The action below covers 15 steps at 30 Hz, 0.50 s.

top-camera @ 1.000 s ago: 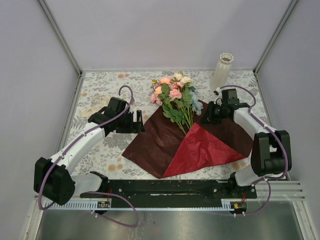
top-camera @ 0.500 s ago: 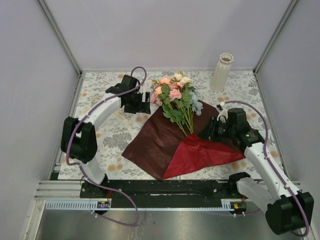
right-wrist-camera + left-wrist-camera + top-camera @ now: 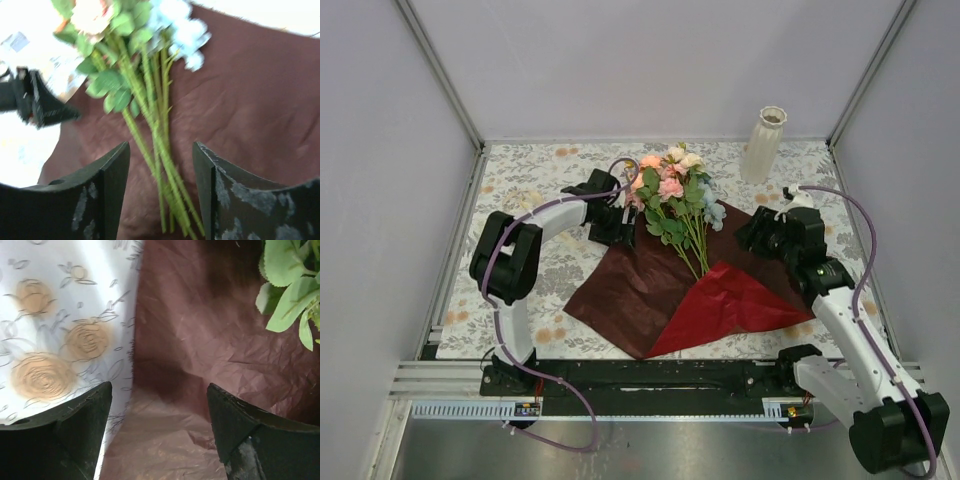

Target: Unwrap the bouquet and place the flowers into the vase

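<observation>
The bouquet lies unwrapped: its maroon wrapping paper (image 3: pixel 630 285) is spread flat on the table, one corner folded over to show bright red (image 3: pixel 740 300). The flowers (image 3: pixel 670 185) rest on the paper, their green stems (image 3: pixel 692 245) pointing toward the near side. The cream ribbed vase (image 3: pixel 763 143) stands upright at the far right. My left gripper (image 3: pixel 623 230) hangs open over the paper's left edge (image 3: pixel 145 405), beside the leaves (image 3: pixel 290 290). My right gripper (image 3: pixel 754 233) is open at the paper's right side, looking toward the stems (image 3: pixel 160 145), with nothing held.
The floral tablecloth (image 3: pixel 530 180) covers the table, which has grey walls on three sides. The left gripper's fingers (image 3: pixel 42 105) show at the left of the right wrist view. The arms' base rail (image 3: pixel 650 375) runs along the near edge.
My left arm swung from the table's left side to the paper's edge next to the flowers. My right gripper has opened wider and drawn back from the red fold.
</observation>
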Motion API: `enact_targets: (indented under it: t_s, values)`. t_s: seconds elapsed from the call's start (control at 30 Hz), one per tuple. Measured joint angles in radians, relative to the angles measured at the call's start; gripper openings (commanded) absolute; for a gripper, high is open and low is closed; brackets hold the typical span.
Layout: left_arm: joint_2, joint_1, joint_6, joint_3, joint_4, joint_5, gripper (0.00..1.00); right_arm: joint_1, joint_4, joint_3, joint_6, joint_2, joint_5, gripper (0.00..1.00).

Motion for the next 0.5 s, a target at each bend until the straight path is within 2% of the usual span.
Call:
enact_targets:
  t_s: [0.13, 0.27, 0.33, 0.4, 0.5]
  values:
    - [0.031, -0.02, 0.001, 0.002, 0.025, 0.024, 0.61, -0.079, 0.033, 0.072, -0.055, 0.135, 0.066, 0.76]
    - [0.044, -0.017, -0.007, 0.002, 0.054, 0.034, 0.19, -0.172, 0.059, 0.15, -0.089, 0.292, 0.053, 0.8]
    - [0.049, -0.014, -0.009, 0.002, 0.058, 0.032, 0.06, -0.224, 0.073, 0.183, -0.097, 0.369, 0.027, 0.85]
    - [0.05, -0.013, -0.012, 0.005, 0.062, 0.03, 0.0, -0.275, 0.092, 0.208, -0.097, 0.437, 0.003, 0.86]
    - [0.055, -0.013, -0.019, 0.032, 0.061, 0.027, 0.0, -0.359, 0.113, 0.267, -0.095, 0.565, -0.048, 0.86]
